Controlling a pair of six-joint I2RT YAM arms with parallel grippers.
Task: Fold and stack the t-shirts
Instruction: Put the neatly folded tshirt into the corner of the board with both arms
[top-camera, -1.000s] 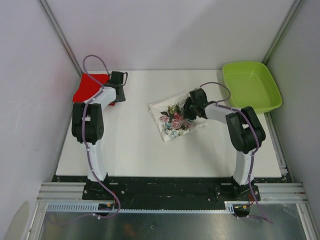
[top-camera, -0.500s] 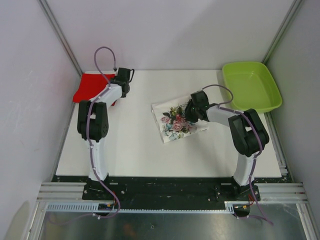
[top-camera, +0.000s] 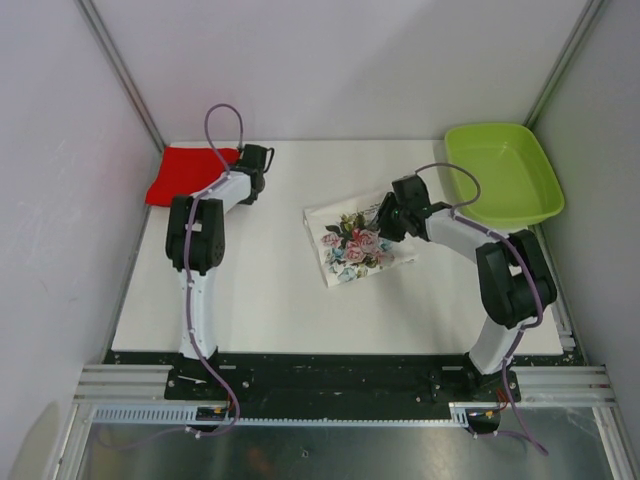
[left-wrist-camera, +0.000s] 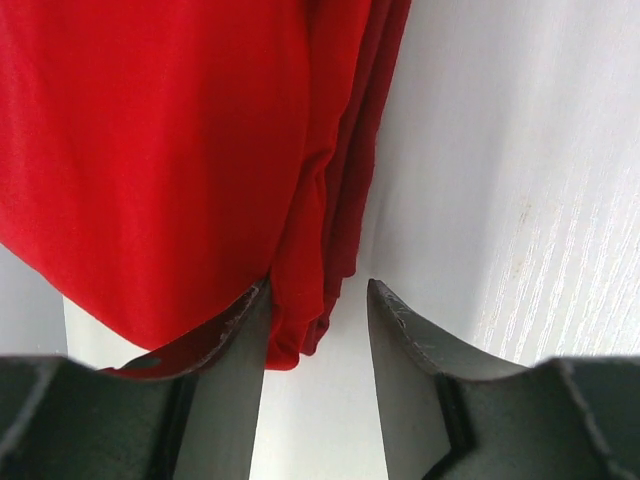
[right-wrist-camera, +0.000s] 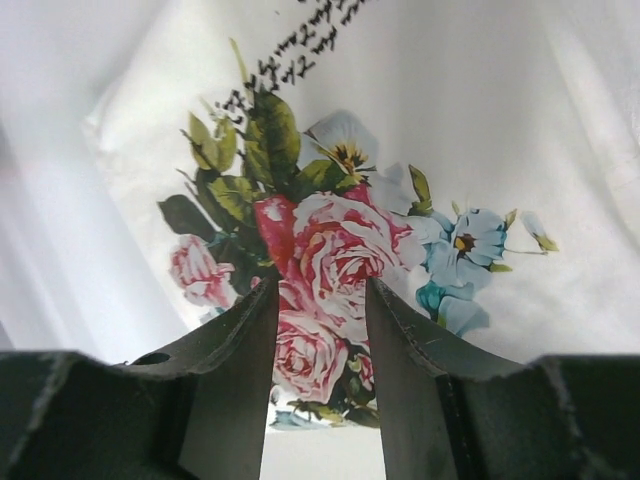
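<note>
Top view: red shirt lay folded at the table's far-left corner, white shirt mid-table, well apart.

Left wrist view: left gripper, jaws apart, straddled the red shirt's folded edge; closing should catch every layer.

Right wrist view alone showed right gripper, jaws apart, over the rose print.
</note>
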